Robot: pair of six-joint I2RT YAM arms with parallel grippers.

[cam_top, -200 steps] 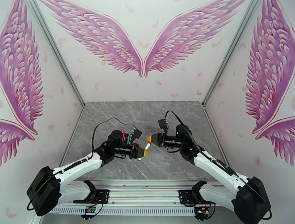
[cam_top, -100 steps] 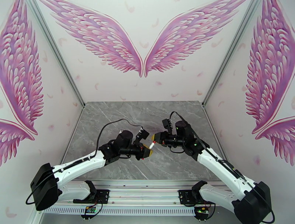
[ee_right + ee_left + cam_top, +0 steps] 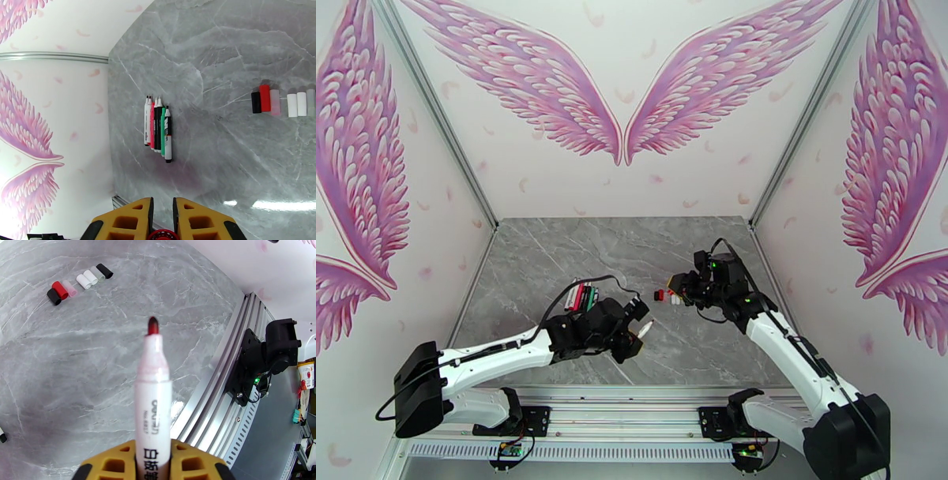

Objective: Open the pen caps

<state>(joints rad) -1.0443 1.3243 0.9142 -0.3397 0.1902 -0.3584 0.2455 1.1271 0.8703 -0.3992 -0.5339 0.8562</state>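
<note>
My left gripper (image 3: 153, 450) is shut on a white pen barrel (image 3: 153, 398) whose bare red tip (image 3: 153, 325) points away from me. The top view shows this gripper (image 3: 633, 339) low over the near middle of the table, with the pen (image 3: 643, 328) sticking out to the upper right. My right gripper (image 3: 162, 203) is shut on a red pen cap (image 3: 162, 235), of which just the top edge shows between the yellow fingers (image 3: 136, 215). It hovers right of centre (image 3: 679, 290). Loose pen caps (image 3: 60, 289) lie in a row on the table (image 3: 264, 98).
A tight row of several pens (image 3: 158, 126) lies on the grey marble table (image 3: 221, 165) left of centre (image 3: 582, 296). Close to my left gripper are the table's near aluminium rail (image 3: 213, 413) and the right arm's black base mount (image 3: 262, 360). White walls enclose the table.
The grippers met over the table's middle with the pen between them, then pulled apart. The red cap came off: it went right with my right gripper, while my left gripper drew the barrel nearer.
</note>
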